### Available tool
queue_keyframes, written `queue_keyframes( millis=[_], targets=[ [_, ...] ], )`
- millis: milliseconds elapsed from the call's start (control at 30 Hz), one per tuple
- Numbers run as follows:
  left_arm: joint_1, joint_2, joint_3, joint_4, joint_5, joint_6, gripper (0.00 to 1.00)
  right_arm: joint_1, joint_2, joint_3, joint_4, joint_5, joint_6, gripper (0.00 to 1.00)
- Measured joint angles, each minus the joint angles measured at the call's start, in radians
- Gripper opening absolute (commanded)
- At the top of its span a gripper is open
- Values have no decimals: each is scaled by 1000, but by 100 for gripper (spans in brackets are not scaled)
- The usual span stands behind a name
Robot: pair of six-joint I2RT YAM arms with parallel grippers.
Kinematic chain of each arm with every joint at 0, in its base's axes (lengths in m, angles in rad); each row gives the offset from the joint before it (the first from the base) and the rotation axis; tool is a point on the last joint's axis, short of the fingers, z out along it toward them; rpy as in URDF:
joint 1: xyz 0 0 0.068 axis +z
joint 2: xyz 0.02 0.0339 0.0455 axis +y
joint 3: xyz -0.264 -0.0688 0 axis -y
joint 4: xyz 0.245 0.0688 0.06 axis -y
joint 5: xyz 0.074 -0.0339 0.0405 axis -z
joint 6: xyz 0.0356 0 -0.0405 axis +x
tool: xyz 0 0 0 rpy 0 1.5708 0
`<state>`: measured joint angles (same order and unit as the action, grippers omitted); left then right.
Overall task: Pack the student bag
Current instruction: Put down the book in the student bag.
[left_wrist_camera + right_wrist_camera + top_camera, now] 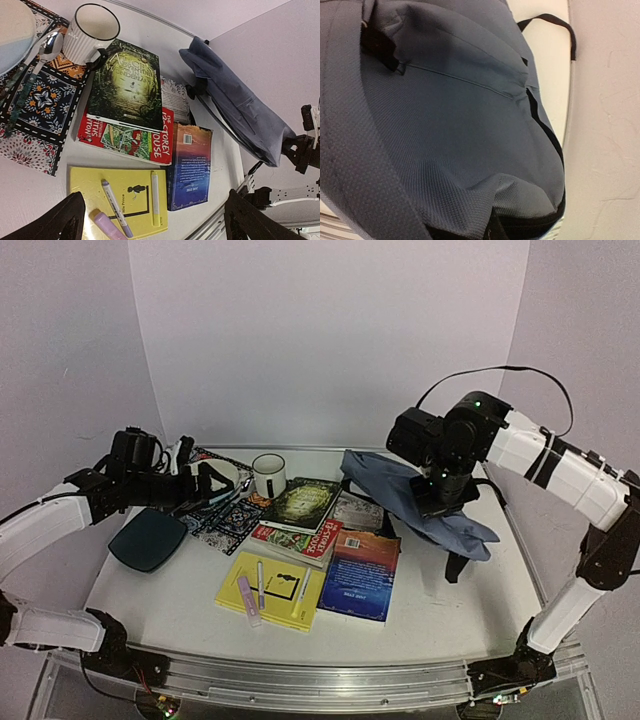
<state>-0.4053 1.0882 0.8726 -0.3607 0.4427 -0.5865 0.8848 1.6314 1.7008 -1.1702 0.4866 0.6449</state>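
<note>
Right claw (pixel 441 502) holds the student bag (pixel 395 485) up at the right side of the tabletop (pixel 440 615); left claw (pixel 208 483) hovers wide open at the far left.

The soft blue-grey bag hangs bunched from the right claw, which is pinched shut on a fold near its top, its fingers buried in cloth. The bag's long axis slants from the far middle of the tabletop toward the near right edge, with black straps (pixel 455 565) dangling below. The left claw is well apart from it, jaws spread wide and holding nothing. The bag lies to its right, with a stack of books (pixel 305 510) and a yellow notebook (pixel 275 590) between them. I cannot tell whether the bag's zip is open.
</note>
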Motion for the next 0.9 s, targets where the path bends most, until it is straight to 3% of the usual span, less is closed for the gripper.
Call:
queue_keyframes(
  millis=[100,300,600,700,800,900],
  targets=[
    [-60,31,12,21,-23,-18,98,39,2,-31,104,-64,39,5],
    [-188,89,20,71,-77,-61,98,83,113,-64,364,-206,71,16],
    [-284,145,31,126,-154,-121,98,84,214,-59,571,-313,0,53],
    [-304,165,35,129,-178,-130,98,53,177,-74,603,-336,-39,62],
    [-335,213,60,142,-206,-145,98,-90,60,-158,624,-408,-90,70],
    [-360,261,92,143,-224,-146,98,-253,-34,-228,642,-443,-129,73]
  ],
)
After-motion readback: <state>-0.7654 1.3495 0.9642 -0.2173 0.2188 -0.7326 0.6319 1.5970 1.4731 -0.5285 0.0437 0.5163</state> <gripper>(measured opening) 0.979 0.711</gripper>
